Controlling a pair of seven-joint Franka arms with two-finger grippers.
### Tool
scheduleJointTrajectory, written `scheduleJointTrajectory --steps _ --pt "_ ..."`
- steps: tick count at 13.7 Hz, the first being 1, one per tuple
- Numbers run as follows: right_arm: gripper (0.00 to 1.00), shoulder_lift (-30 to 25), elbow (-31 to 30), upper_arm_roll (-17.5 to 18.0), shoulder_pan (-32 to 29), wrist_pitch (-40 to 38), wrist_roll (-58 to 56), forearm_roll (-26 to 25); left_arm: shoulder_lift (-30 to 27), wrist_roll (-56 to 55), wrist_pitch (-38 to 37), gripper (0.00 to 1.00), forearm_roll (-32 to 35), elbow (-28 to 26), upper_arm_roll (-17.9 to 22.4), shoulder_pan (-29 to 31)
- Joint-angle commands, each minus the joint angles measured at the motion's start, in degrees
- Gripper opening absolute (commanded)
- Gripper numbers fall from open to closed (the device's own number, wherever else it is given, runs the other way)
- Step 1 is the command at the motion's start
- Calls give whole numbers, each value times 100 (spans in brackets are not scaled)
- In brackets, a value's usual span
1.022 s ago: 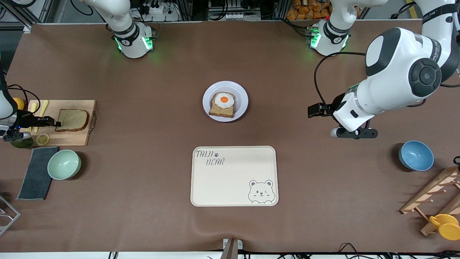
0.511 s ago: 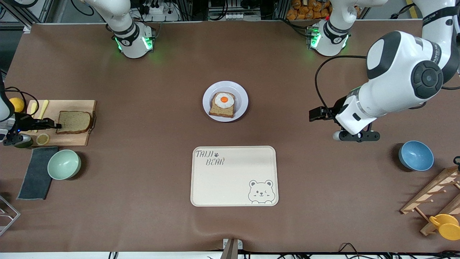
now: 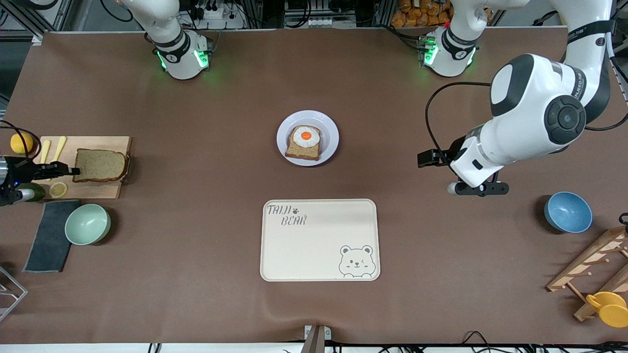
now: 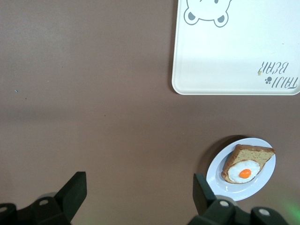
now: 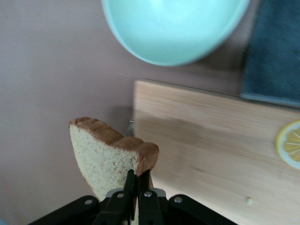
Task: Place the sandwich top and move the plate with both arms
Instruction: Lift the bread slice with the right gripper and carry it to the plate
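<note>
The sandwich top [image 3: 100, 165], a plain brown slice, is over the wooden cutting board [image 3: 93, 190] at the right arm's end of the table. My right gripper [image 3: 73, 170] is shut on its crust edge. In the right wrist view the slice [image 5: 110, 154] stands out from the closed gripper [image 5: 138, 180]. The white plate [image 3: 329, 128] at the table's middle bears a bread slice with a fried egg [image 3: 305, 141]. My left gripper [image 3: 478, 189] hangs open and empty over bare table toward the left arm's end. The left wrist view shows the left gripper [image 4: 139, 197] with jaws wide apart and the plate [image 4: 265, 168].
A cream bear-printed tray [image 3: 320, 239] lies nearer the camera than the plate. A green bowl [image 3: 87, 224], a dark cloth [image 3: 49, 235], a lemon [image 3: 22, 142] and a lemon slice [image 3: 58, 189] surround the board. A blue bowl [image 3: 567, 212], wooden rack [image 3: 593, 264] and yellow cup [image 3: 608, 308] stand at the left arm's end.
My right wrist has risen with the slice still held. My left arm has drifted a little toward the plate.
</note>
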Motion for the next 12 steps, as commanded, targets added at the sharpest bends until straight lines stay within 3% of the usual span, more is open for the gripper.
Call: scheduleJointTrajectory --steps 1,5,12 --pt "0 -296 -51 44 224 -379 313 253 -89 -83 93 100 88 -115 -11 21" --pt "0 -551 -121 79 742 -626 638 754 -98 -83 93 100 88 -177 -11 38" --pt "0 -1253 -788 79 1999 -530 2079 1922 -106 -83 101 100 71 -195 -11 38"
